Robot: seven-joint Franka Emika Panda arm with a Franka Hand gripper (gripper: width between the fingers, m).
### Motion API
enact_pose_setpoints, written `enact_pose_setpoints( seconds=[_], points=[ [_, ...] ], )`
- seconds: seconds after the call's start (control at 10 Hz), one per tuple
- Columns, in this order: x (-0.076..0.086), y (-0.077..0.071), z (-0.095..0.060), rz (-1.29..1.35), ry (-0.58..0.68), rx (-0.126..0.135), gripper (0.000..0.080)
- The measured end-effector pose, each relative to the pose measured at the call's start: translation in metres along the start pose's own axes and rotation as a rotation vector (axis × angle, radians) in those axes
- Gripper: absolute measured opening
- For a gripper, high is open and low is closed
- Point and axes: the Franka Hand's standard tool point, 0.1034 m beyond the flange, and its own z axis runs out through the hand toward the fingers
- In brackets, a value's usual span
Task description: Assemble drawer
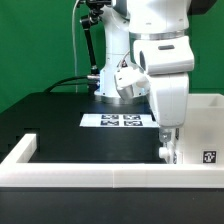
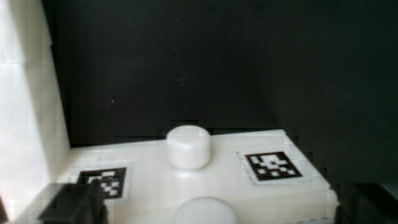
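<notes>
Drawer tray (image 2: 178, 172): small white plastic piece low in the wrist view, between the two fingers. It has a smooth flat top and squared corners, and its near edge runs out of the lower frame.
Jaws: spread wide. One dark finger (image 2: 71, 205) shows in the lower left corner of the wrist view and the other in the lower right corner. Whether either one touches the tray cannot be told.
Knob (image 2: 191, 146): rounded white peg standing at the middle of the tray. A second rounded white shape below it is cut off by the frame edge and blurred.
Tags: two black-and-white squares on the tray, one on each side of the knob. Their patterns are soft and hard to read.
White surface (image 2: 22, 100): tall, bright and washed out, filling the left edge of the wrist view. Which part it belongs to cannot be told.
Housing (image 1: 203, 125): large white box at the right of the exterior view, cut off by the right edge, with a tag low on its front. The jaws hang just to its left, and the arm hides the tray.
Desk (image 1: 60, 115): matte black.
Border wall (image 1: 90, 176): long low white rim across the lower frame.
Marker board (image 1: 122, 121): flat white sheet of tags at centre, partly covered by the arm.
</notes>
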Motion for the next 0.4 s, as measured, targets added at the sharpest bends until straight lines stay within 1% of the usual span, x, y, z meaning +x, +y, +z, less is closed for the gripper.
enact_pose_setpoints(
  seconds=[0.4],
  points=[
    [-0.0005, -0.0001, 0.0004, 0.001, 0.0, 0.001, 0.0649]
  ],
)
